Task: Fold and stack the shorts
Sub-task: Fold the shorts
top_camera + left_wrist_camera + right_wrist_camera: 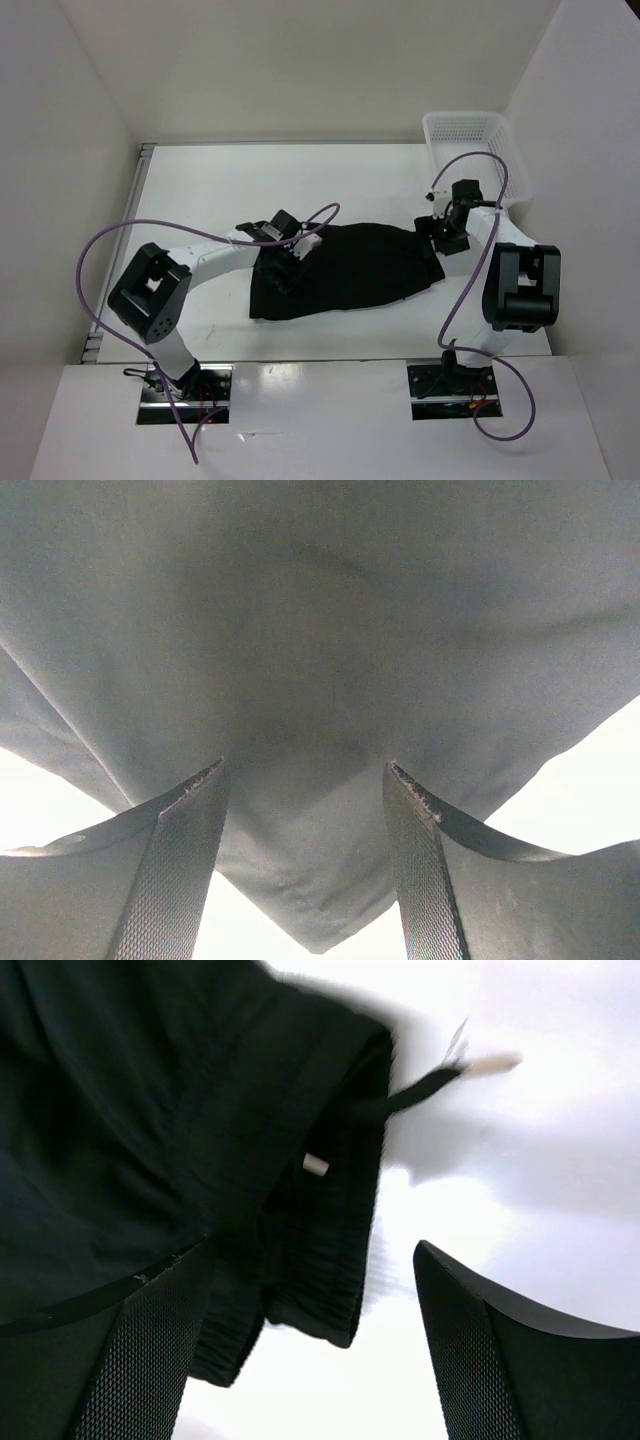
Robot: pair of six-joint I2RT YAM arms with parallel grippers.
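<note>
Shorts [345,268] lie spread on the table [200,190], near the basket [470,140] but not touching it. Your left gripper [305,770] sits over the shorts' end farthest from the basket, fingers spread wide with black cloth draped between them. Your right gripper [310,1250] is at the end nearest the basket, fingers wide apart and holding nothing, waistband and drawstring [440,1075] just beside one finger.

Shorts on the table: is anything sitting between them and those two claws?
Nothing visible. The left gripper is open right over the shorts, with cloth filling its view. The right gripper is open at their waistband.
</note>
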